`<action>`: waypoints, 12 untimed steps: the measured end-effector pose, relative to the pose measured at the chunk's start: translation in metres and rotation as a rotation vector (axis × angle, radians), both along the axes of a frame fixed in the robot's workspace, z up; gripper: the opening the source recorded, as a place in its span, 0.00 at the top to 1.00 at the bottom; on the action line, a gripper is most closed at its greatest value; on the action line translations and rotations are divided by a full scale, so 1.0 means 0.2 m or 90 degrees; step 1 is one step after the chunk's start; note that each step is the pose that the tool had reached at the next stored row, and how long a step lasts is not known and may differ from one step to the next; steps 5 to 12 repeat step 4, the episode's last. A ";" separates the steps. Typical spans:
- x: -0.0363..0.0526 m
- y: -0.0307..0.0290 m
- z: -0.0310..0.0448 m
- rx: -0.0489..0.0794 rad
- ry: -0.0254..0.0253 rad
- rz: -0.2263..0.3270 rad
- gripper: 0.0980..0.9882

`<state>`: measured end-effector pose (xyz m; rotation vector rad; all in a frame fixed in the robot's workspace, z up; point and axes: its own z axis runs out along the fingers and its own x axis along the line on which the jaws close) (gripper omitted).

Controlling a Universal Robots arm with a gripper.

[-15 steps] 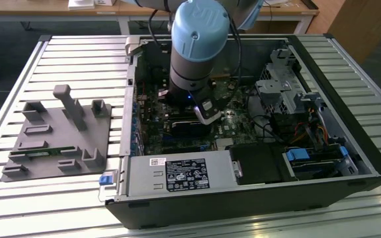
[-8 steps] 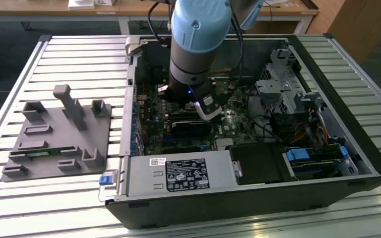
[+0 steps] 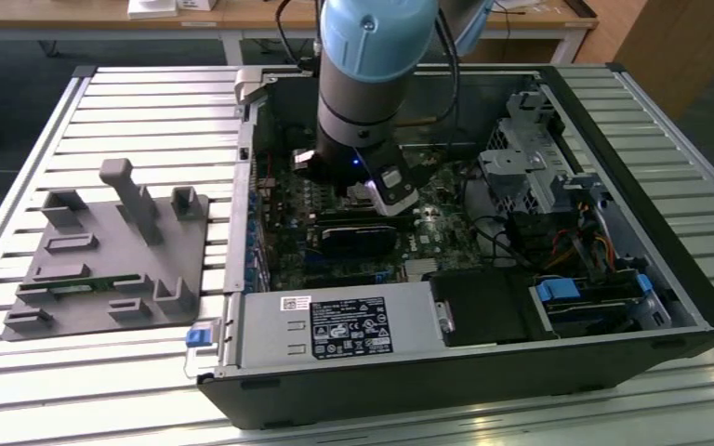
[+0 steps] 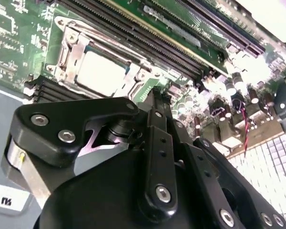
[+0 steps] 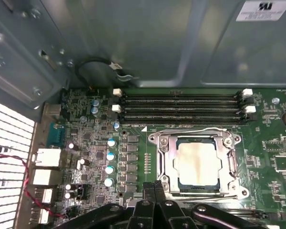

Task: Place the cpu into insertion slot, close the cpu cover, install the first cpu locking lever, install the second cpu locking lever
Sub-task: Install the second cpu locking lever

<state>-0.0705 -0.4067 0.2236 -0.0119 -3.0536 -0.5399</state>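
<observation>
The cpu [image 5: 196, 162], a pale silver square, lies flat in the insertion slot [image 5: 155, 140] on the green motherboard [image 5: 86, 114]. The cpu cover [image 5: 165, 160], a silvery frame, lies down around it, and the chip shows through its cut-out. Thin metal lever rods run along the socket's edges; whether they are latched I cannot tell. My gripper [image 5: 154, 187] hangs just off one side of the socket, shut with nothing between its black fingers. In the second wrist view the cpu [image 4: 102, 71] sits beyond the gripper [image 4: 157, 95]. The exterior view has the gripper [image 3: 376, 197] low inside the computer case.
Long black memory slots [image 5: 181, 107] run beside the socket, with the grey case wall [image 5: 133, 43] beyond. Capacitors [image 5: 110, 162] and red-black wires [image 5: 19, 176] stand near the port side. A drive cage [image 3: 531, 158] and a power supply [image 3: 332, 325] crowd the case. A grey fixture [image 3: 109, 251] lies on the slatted table.
</observation>
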 end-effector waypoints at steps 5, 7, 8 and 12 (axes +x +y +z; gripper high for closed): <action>0.000 0.001 0.011 0.000 -0.0001 0.000 0.99; 0.000 0.001 0.011 0.000 -0.0001 0.000 0.99; 0.000 0.001 0.011 0.000 -0.0001 0.000 0.99; 0.000 0.001 0.011 0.000 -0.0001 0.000 0.99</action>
